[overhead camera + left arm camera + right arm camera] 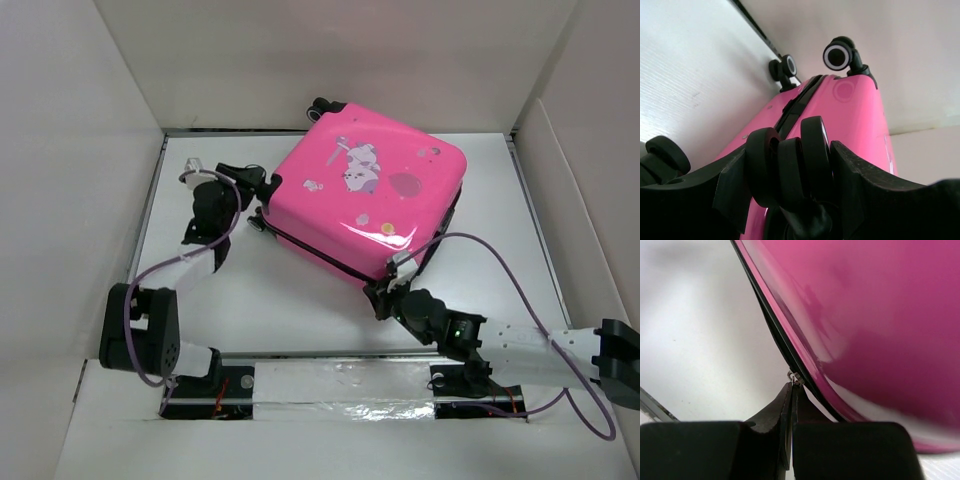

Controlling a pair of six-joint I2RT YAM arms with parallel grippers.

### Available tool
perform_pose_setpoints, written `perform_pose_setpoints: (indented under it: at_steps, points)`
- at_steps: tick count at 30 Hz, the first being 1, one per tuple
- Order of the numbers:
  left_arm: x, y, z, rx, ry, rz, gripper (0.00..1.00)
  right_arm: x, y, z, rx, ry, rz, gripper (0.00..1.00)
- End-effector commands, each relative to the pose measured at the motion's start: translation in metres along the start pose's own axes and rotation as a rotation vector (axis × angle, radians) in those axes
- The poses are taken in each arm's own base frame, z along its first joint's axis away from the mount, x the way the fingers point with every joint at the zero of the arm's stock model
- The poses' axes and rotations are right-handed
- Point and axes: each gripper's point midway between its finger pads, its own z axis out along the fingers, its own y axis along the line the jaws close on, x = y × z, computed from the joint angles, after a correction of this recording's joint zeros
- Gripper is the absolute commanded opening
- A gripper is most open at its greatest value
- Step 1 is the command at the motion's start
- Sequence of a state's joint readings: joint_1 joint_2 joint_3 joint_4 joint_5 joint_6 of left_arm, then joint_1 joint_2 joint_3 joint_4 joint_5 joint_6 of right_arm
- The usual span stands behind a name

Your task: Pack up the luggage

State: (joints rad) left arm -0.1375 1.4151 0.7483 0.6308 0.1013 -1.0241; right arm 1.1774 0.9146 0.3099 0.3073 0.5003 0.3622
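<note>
The squarish hot-pink hard-shell suitcase [370, 185] with cartoon print lies flat and shut on the white bench [300, 310], printed face up, its wheeled side turned toward the left arm. Step in hand, as judged: running the zip round the shell to close it; how much of the run is left cannot be told. The right gripper [791, 390] is at the suitcase's near corner, fingers pressed together on the small silver zip pull [795, 378] where it meets the black zip seam [770, 325]; the hold is by the very tips only. The left gripper [790, 175] is at the suitcase's left corner, clamped around a black double caster wheel [812, 150], apparently bracing the shell. Recommendation: draw the pull along the line of the seam, not away from it, keeping the fingers close to the shell so the thin tab does not slip out, while the left arm resists so the suitcase does not swivel. Pose: the right arm reaches low across the bench from the suitcase's near-right side, wrist angled toward the corner; the left arm is folded, forearm leading to the left corner, gripper about level with the wheel.
</note>
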Motion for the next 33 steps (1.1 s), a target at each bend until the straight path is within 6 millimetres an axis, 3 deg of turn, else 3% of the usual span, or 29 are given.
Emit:
perform_pose_setpoints:
  at_steps: [1, 3, 6, 7, 9, 10, 11, 13, 14, 15, 17, 18, 19, 20, 21, 23, 24, 25, 27, 28, 29, 30, 31, 32, 33]
  points:
    - [0.068, -0.072, -0.045, 0.286, 0.118, 0.132, 0.00, -0.049, 0.027, -0.001, -0.060, -0.089, 0.052, 0.00]
    - [0.088, -0.074, -0.066, 0.316, 0.140, 0.132, 0.00, -0.058, 0.031, 0.000, -0.067, -0.099, 0.052, 0.00]
    - [0.101, -0.080, -0.089, 0.352, 0.161, 0.130, 0.00, -0.062, 0.035, 0.006, -0.064, -0.105, 0.041, 0.00]
    - [0.115, -0.077, -0.098, 0.356, 0.198, 0.143, 0.00, -0.072, 0.041, 0.009, -0.072, -0.119, 0.036, 0.00]
    - [0.126, -0.076, -0.116, 0.367, 0.229, 0.158, 0.00, -0.068, 0.051, 0.020, -0.089, -0.090, 0.002, 0.00]
    - [0.136, -0.077, -0.126, 0.378, 0.255, 0.173, 0.00, -0.084, 0.063, 0.026, -0.114, -0.113, -0.010, 0.00]
    - [0.141, -0.076, -0.132, 0.380, 0.267, 0.178, 0.00, -0.071, 0.068, 0.039, -0.112, -0.071, -0.041, 0.00]
    - [0.148, -0.067, -0.149, 0.375, 0.294, 0.190, 0.00, -0.071, 0.088, 0.051, -0.172, -0.045, -0.077, 0.00]
    - [0.155, -0.065, -0.158, 0.378, 0.312, 0.197, 0.00, -0.086, 0.104, 0.057, -0.212, -0.065, -0.072, 0.00]
    - [0.155, -0.062, -0.168, 0.375, 0.319, 0.197, 0.00, -0.071, 0.119, 0.067, -0.271, -0.023, -0.091, 0.00]
    - [0.160, -0.050, -0.181, 0.367, 0.345, 0.192, 0.00, -0.094, 0.148, 0.077, -0.361, -0.087, -0.074, 0.00]
    - [0.155, -0.048, -0.191, 0.368, 0.333, 0.187, 0.00, -0.079, 0.161, 0.086, -0.418, -0.051, -0.088, 0.00]
    - [0.152, -0.040, -0.193, 0.348, 0.323, 0.190, 0.00, -0.083, 0.173, 0.087, -0.452, -0.071, -0.083, 0.00]
    - [0.144, -0.045, -0.203, 0.378, 0.303, 0.179, 0.00, -0.080, 0.185, 0.086, -0.476, -0.068, -0.086, 0.00]
    - [0.149, -0.036, -0.207, 0.363, 0.327, 0.185, 0.00, -0.079, 0.190, 0.088, -0.478, -0.072, -0.084, 0.00]
    - [0.156, -0.018, -0.213, 0.338, 0.356, 0.175, 0.00, -0.061, 0.189, 0.089, -0.477, -0.054, -0.082, 0.00]
    - [0.156, -0.022, -0.215, 0.354, 0.362, 0.159, 0.00, -0.051, 0.182, 0.086, -0.465, -0.033, -0.079, 0.00]
    - [0.169, -0.012, -0.219, 0.359, 0.413, 0.157, 0.00, -0.059, 0.179, 0.077, -0.471, -0.063, -0.044, 0.00]
    - [0.178, -0.011, -0.221, 0.382, 0.443, 0.138, 0.00, -0.052, 0.161, 0.064, -0.463, -0.064, -0.033, 0.00]
    - [0.187, -0.006, -0.223, 0.383, 0.473, 0.135, 0.00, -0.030, 0.136, 0.059, -0.432, -0.022, -0.036, 0.00]
    - [0.190, -0.006, -0.223, 0.386, 0.481, 0.138, 0.00, -0.043, 0.126, 0.047, -0.438, -0.058, -0.018, 0.00]
    - [0.195, -0.008, -0.220, 0.392, 0.484, 0.146, 0.00, -0.042, 0.114, 0.041, -0.437, -0.060, -0.015, 0.00]
    - [0.200, -0.014, -0.222, 0.409, 0.488, 0.161, 0.00, -0.025, 0.086, 0.037, -0.405, -0.012, -0.020, 0.00]
    - [0.205, -0.020, -0.224, 0.424, 0.496, 0.173, 0.00, -0.027, 0.074, 0.033, -0.388, -0.013, -0.016, 0.00]
    - [0.212, -0.022, -0.218, 0.414, 0.490, 0.193, 0.00, -0.045, 0.065, 0.020, -0.386, -0.063, -0.001, 0.00]
